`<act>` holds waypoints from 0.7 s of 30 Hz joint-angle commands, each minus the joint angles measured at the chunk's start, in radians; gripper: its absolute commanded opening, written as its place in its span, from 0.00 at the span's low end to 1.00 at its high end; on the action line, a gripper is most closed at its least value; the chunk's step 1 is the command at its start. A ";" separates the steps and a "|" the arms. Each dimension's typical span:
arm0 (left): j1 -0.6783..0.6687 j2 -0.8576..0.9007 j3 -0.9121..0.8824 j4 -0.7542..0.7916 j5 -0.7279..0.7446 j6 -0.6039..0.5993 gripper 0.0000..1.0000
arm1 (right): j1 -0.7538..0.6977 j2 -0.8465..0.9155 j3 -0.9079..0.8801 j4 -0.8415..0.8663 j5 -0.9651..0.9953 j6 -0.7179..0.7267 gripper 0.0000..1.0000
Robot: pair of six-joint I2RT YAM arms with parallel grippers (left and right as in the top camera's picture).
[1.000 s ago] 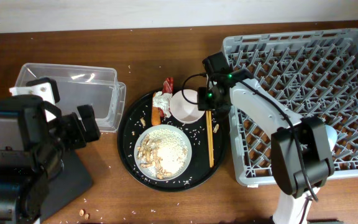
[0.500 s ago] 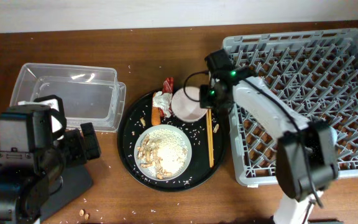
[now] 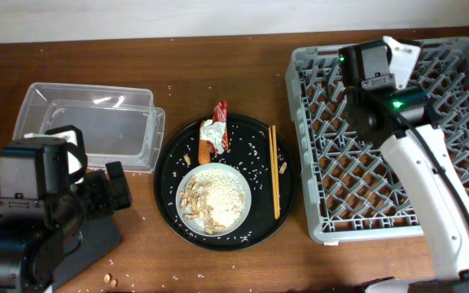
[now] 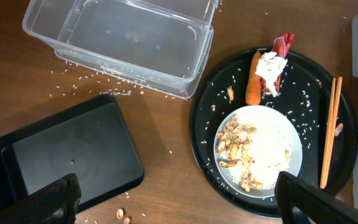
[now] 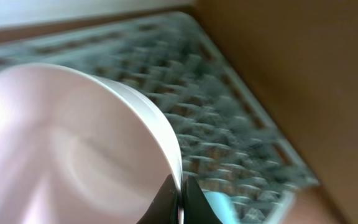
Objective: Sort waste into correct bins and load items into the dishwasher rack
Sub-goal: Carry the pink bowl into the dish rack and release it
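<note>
My right gripper (image 3: 391,63) is shut on the rim of the white bowl (image 3: 401,50) and holds it tilted above the far part of the grey dishwasher rack (image 3: 304,163). In the right wrist view the fingers (image 5: 180,194) pinch the bowl (image 5: 73,143), with the rack (image 5: 229,118) blurred and the light-blue cup (image 5: 224,210) below. The plate (image 3: 212,198) of rice and peanut scraps, the wrapper (image 3: 214,130), the carrot (image 3: 204,150) and the chopsticks (image 3: 273,171) lie on the round black tray (image 3: 169,183). My left gripper (image 4: 179,205) is open and empty.
The clear tub (image 3: 88,122) stands at the left. The flat black tray (image 4: 67,155) lies near it, under my left arm (image 3: 39,203) in the overhead view. Rice grains and peanut bits are scattered on the brown table (image 4: 166,180).
My right gripper has lifted the white bowl off the round black tray and carried it right, over the rack. My left arm shifted slightly.
</note>
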 commanded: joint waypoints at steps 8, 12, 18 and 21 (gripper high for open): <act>0.002 -0.005 0.003 0.000 -0.011 -0.013 0.99 | -0.185 0.171 -0.075 0.106 0.300 0.005 0.04; 0.002 -0.005 0.003 0.000 -0.011 -0.013 0.99 | -0.183 0.240 -0.075 0.139 0.389 -0.024 0.04; 0.002 -0.005 0.003 0.000 -0.011 -0.013 0.99 | -0.174 0.328 -0.075 0.174 0.409 -0.101 0.04; 0.002 -0.005 0.003 -0.001 -0.011 -0.013 0.99 | -0.136 0.366 -0.075 0.204 0.423 -0.148 0.04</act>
